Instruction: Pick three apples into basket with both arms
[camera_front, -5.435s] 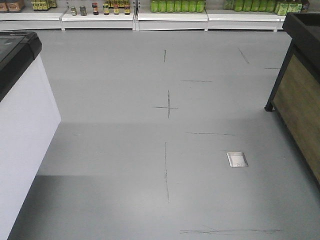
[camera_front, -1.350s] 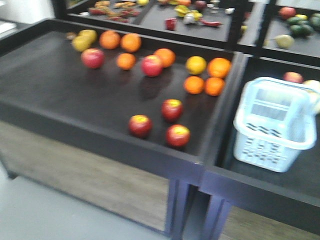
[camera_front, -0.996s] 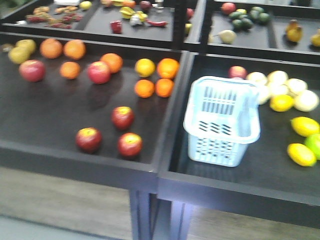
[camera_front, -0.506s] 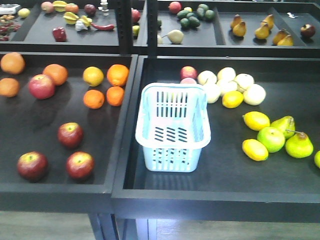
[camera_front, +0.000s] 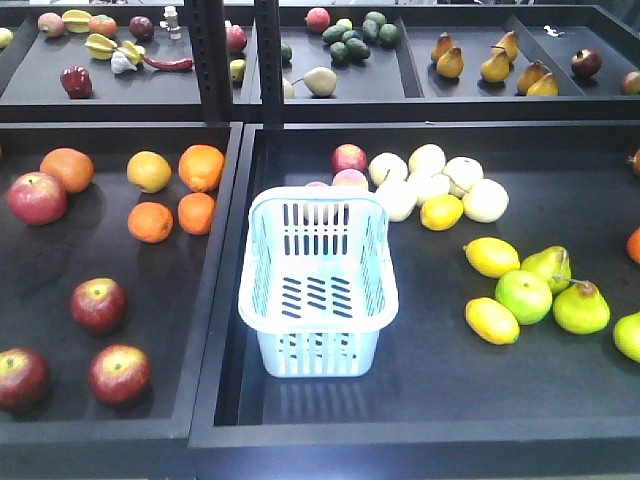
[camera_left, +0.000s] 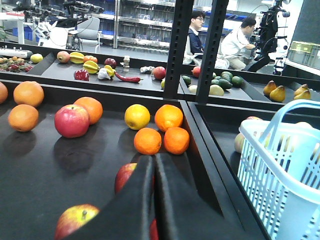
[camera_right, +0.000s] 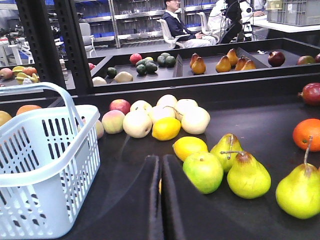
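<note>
Three dark red apples (camera_front: 98, 304) (camera_front: 120, 373) (camera_front: 20, 378) lie at the front of the left black bin. The empty pale blue basket (camera_front: 318, 352) stands in the right bin, beside the divider. No arm shows in the front view. In the left wrist view my left gripper (camera_left: 153, 157) is shut on nothing, low over the left bin. One apple (camera_left: 125, 176) peeks out left of its fingers, another apple (camera_left: 75, 220) lies nearer, and the basket (camera_left: 265, 165) is to the right. My right gripper (camera_right: 160, 159) is shut and empty, just right of the basket (camera_right: 50, 170).
Oranges (camera_front: 196, 212) and a larger red apple (camera_front: 37, 197) lie further back in the left bin. Right of the basket are lemons (camera_front: 491, 256), a green apple (camera_right: 202, 172), pears (camera_right: 248, 175) and pale round fruit (camera_front: 430, 185). A raised divider (camera_front: 222, 300) separates the bins. Two people sit beyond the shelves.
The front view has swung from bare floor onto the fruit stand. Over the last half second the basket and apples have slid slightly left and down in it.
</note>
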